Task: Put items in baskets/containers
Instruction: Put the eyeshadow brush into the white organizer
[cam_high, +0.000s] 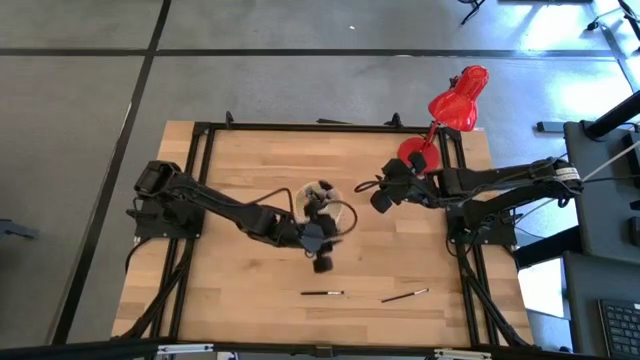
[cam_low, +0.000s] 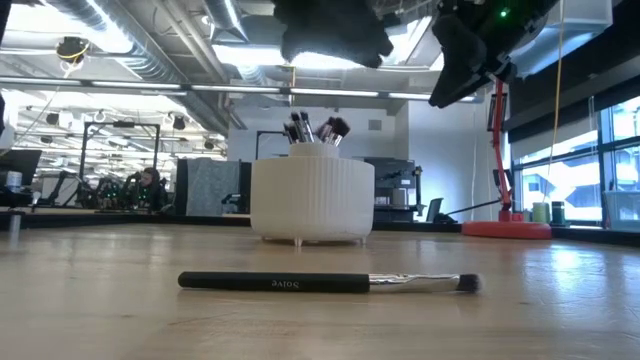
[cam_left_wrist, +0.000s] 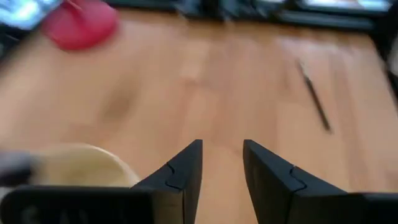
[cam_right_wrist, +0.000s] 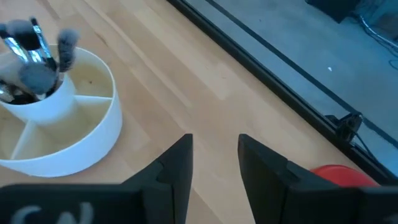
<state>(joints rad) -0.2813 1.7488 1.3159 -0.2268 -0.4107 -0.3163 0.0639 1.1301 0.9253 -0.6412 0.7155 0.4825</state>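
Observation:
The cream round container (cam_high: 326, 203) stands mid-table, its centre cup holding several dark-handled brushes (cam_right_wrist: 36, 55), bristles up. Two more brushes lie flat on the wood near the front edge: one (cam_high: 322, 293), and another (cam_high: 405, 295) to its right. My left gripper (cam_left_wrist: 221, 163) hovers open just on the near side of the container (cam_left_wrist: 84, 167), nothing between its fingers. My right gripper (cam_right_wrist: 214, 155) hangs open in the air to the right of the container (cam_right_wrist: 68, 134), also with nothing in it.
A red desk lamp stands at the far right corner, its round base (cam_high: 415, 152) just behind my right arm. A black frame rail (cam_high: 320, 127) borders the table. Bare wood lies around the two loose brushes.

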